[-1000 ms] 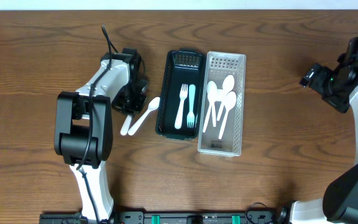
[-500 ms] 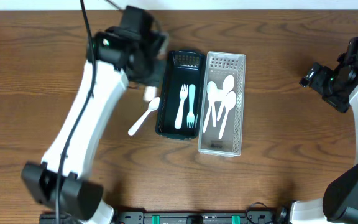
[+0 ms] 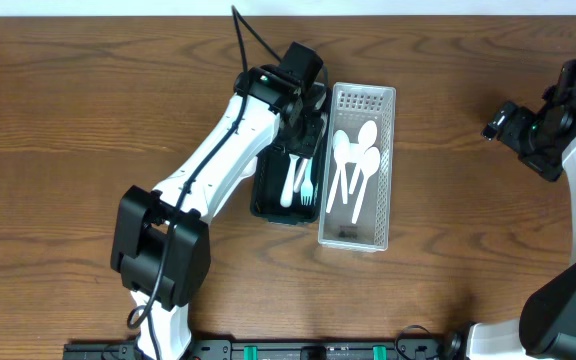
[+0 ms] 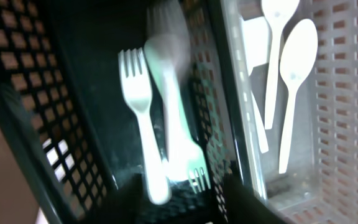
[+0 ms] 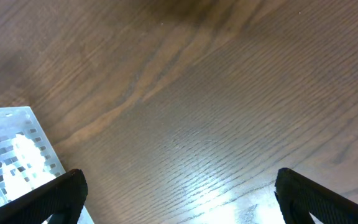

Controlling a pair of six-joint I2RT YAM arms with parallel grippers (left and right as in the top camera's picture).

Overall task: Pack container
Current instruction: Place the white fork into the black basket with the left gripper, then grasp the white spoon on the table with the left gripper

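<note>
A black mesh tray [image 3: 264, 170] holds a white fork [image 4: 140, 127] and a pale green fork [image 4: 188, 163]. A third pale utensil [image 4: 165, 62] shows over them, too blurred to name. A clear tray [image 3: 383, 135] beside it on the right holds several white spoons [image 3: 356, 160], which also show in the left wrist view [image 4: 294, 62]. My left gripper [image 3: 306, 122] is over the far half of the black tray, and its fingers [image 4: 191, 208] are opening to let the third utensil drop. My right gripper [image 3: 501, 125] is open and empty over bare table, its fingers [image 5: 179, 199] spread wide.
The two trays stand side by side in the middle of the wooden table [image 3: 468, 250]. A corner of the clear tray [image 5: 14, 152] shows in the right wrist view. My left arm [image 3: 208, 170] crosses the table left of the black tray and hides what lies under it.
My left arm swung right from beside the trays to over the black tray. The white spoon seen left of the tray still partly shows beside the arm. The right arm has not moved.
</note>
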